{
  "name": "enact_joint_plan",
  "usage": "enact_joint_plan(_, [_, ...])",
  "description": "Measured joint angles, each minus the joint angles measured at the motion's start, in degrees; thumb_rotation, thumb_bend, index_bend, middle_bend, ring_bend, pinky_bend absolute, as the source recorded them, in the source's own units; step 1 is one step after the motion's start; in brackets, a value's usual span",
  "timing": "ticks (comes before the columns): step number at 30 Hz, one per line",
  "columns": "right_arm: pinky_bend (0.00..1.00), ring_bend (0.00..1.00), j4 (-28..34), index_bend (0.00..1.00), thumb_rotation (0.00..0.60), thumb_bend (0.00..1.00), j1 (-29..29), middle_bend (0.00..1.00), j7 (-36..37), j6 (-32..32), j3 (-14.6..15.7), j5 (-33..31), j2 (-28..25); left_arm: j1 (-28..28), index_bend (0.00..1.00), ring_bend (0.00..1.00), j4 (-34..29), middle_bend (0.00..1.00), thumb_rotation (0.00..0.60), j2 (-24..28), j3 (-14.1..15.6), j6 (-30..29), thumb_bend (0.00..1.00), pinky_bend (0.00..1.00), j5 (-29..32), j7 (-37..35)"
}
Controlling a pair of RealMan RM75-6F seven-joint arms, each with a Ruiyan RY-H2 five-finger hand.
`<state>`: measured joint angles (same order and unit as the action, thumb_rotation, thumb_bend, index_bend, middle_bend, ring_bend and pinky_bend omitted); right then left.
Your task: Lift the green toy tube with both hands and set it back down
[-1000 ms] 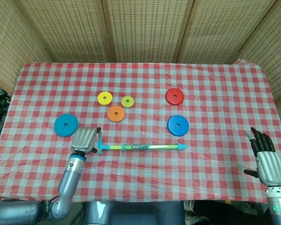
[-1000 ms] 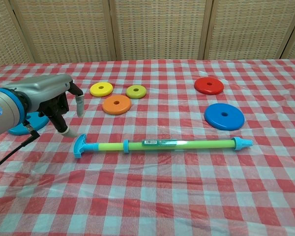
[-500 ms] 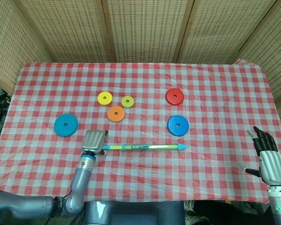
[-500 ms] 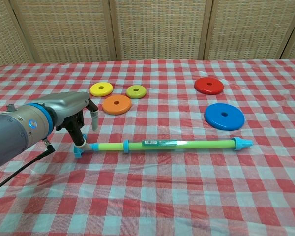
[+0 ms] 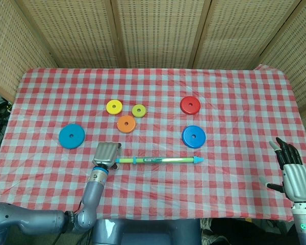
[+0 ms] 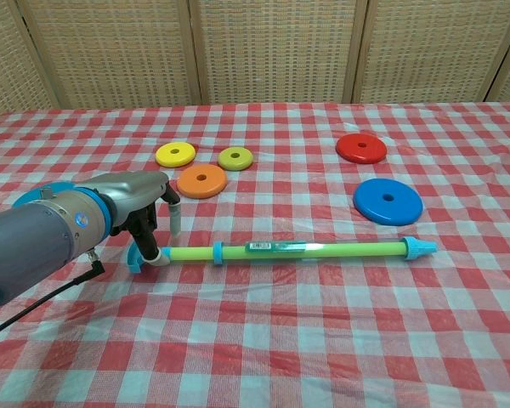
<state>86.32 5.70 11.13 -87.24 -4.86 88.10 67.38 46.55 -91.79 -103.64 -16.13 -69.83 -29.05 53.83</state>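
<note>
The long green plastic toy tube with blue end caps (image 6: 285, 250) lies flat on the red-and-white checked tabletop (image 5: 234, 97), a little in front of the middle, running left to right. The left hand (image 6: 144, 204) is at the tube's left blue cap, fingers curled down around it; whether the grip has closed cannot be told. The right hand (image 5: 291, 171) hangs over the tabletop's right near corner, fingers apart, holding nothing, well apart from the tube. Judgement: task at an early stage. The right-hand grasp, lift and set-down all remain.
</note>
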Motion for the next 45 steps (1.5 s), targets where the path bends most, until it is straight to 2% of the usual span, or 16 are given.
enact_joint_plan(8, [0.00,0.00,-0.22,0.08,0.600,0.08,-0.13,0.00,0.61,-0.13,-0.13,-0.20,-0.06,1.41,0.49,0.86,2.52,0.99,0.600,-1.20,0.24,0.80,0.22,0.73,1.23,-0.34])
enact_joint_plan(12, [0.00,0.00,-0.46,0.10,0.600,0.08,-0.15,0.00,0.88,-0.67,-0.21,0.16,0.03,1.77,0.53,0.86,3.12,0.99,0.600,-1.59,0.40,1.07,0.28,0.73,1.45,-0.83])
enact_joint_plan(20, [0.00,0.00,-0.90,0.11,0.600,0.08,-0.33,0.00,1.44,-1.47,-0.28,0.64,0.26,2.24,0.55,0.86,5.30,0.99,0.600,-2.63,1.47,1.66,0.29,0.73,1.80,-1.23])
enact_joint_plan(23, [0.00,0.00,-0.93,0.11,0.600,0.08,-0.34,0.00,1.27,-1.52,-0.29,0.63,0.32,2.27,0.59,0.86,5.62,0.99,0.600,-2.79,1.73,1.67,0.40,0.73,1.64,-1.44])
enact_joint_plan(25, [0.00,0.00,-0.95,0.11,0.600,0.08,-0.36,0.00,1.26,-1.60,-0.31,0.64,0.36,2.24,0.66,0.86,5.65,0.99,0.600,-2.79,1.78,1.48,0.51,0.73,1.20,-1.75])
enact_joint_plan(28, [0.00,0.00,-1.02,0.11,0.600,0.08,-0.38,0.00,1.33,-1.68,-0.39,0.57,0.39,2.09,0.72,0.86,5.41,1.00,0.600,-2.59,1.69,0.94,0.57,0.73,-0.12,-2.66])
enact_joint_plan(37, [0.00,0.00,-0.95,0.11,0.600,0.08,-0.35,0.00,0.89,-1.56,-0.26,0.69,0.43,1.24,0.74,0.86,1.42,1.00,0.600,0.96,1.50,-1.28,0.57,0.73,-4.69,-4.61])
enact_joint_plan(45, [0.00,0.00,-0.65,0.11,0.600,0.08,-0.25,0.00,0.52,-1.05,-0.11,0.59,0.42,0.10,0.82,0.86,-3.19,1.00,0.600,6.68,1.24,-2.63,0.57,0.73,-8.52,-6.23])
